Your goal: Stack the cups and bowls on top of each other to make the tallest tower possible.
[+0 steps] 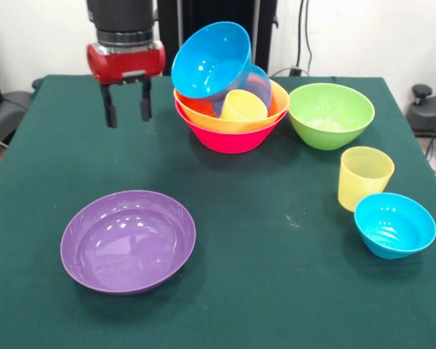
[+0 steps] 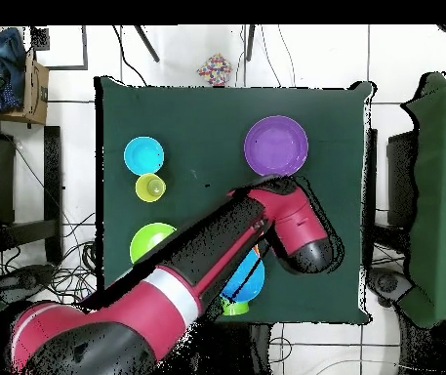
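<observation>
The tower stands at the table's far middle: a big pink bowl (image 1: 229, 138) lowest, an orange bowl (image 1: 200, 109) nested in it, a yellow-orange cup (image 1: 243, 107) inside, and a blue bowl (image 1: 209, 59) leaning tilted on top with a second blue bowl (image 1: 260, 81) behind it. My gripper (image 1: 128, 109) hangs open and empty above the cloth, to the left of the tower and apart from it. A wide purple bowl (image 1: 128, 240) lies near left. A green bowl (image 1: 330, 115), a ribbed pale yellow cup (image 1: 365, 177) and a small blue bowl (image 1: 394, 224) stand to the right. I can see what is likely the green cup only in the overhead view, beside the tower.
The green table cloth (image 1: 51, 160) ends at the near and side edges. In the overhead view my arm (image 2: 217, 264) lies over most of the tower (image 2: 246, 285); the purple bowl (image 2: 276, 145), small blue bowl (image 2: 143, 155), pale yellow cup (image 2: 150, 187), green bowl (image 2: 146, 239) and what is likely the green cup show.
</observation>
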You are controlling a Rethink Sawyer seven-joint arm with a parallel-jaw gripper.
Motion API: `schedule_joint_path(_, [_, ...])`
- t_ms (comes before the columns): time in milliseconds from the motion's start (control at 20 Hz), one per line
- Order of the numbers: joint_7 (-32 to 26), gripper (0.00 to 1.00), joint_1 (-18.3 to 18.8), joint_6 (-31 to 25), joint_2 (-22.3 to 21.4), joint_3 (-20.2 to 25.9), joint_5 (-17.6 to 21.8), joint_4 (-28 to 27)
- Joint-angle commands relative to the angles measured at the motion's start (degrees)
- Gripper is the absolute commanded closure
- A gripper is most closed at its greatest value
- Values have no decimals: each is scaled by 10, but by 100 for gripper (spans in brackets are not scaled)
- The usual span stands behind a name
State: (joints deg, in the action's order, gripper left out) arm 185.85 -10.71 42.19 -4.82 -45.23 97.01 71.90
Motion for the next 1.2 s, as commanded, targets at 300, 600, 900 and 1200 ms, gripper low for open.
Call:
schedule_joint_path(300, [145,0,-65,-115,82,68,-62,-51])
schedule_joint_path(600, [163,0,-67,-135,111,59,-76,-81])
schedule_joint_path(900, [174,0,-60,-165,154,51,-91,-124])
schedule_joint_path(1200, [193,0,-61,-161,169,36,-96,-139])
